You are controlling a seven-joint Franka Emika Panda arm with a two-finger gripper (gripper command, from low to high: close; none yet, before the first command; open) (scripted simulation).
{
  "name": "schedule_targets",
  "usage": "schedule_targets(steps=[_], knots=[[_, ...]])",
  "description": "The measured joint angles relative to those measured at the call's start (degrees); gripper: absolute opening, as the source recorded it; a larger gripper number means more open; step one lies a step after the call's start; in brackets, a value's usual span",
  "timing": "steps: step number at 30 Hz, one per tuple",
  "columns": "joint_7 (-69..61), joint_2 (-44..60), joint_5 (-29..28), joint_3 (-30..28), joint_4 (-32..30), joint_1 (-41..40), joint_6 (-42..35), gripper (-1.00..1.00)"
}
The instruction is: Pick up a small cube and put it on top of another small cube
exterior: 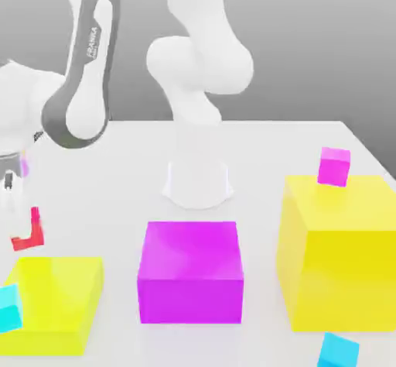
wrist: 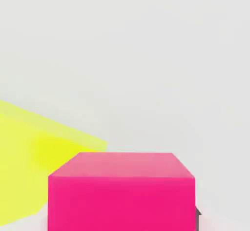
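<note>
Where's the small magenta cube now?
In the exterior view, the small magenta cube sits on the tall yellow block, on that view's right.

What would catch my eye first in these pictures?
Probably the bright pinkish-red cube, large and close up in the hand view. In the exterior view, the big yellow block at the right stands out, a small magenta cube on top, with a wide magenta block near the middle.

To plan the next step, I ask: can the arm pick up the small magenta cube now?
Probably not: its tool is shut on the small red cube, although the small magenta cube looks uncovered.
</note>
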Motion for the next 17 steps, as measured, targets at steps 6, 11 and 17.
schedule_targets(steps=[6, 11, 17], knots=[[14.80, 1.69, -0.31, 1.89, 10.39, 4.50, -8.68, -1.00], [24.60, 4.70, -0.02, 3.28, 17.19, 7.47, -12.45, -1.00], [24.46, 9.65, 1.28, 3.87, 16.93, 7.39, -7.31, 1.00]])
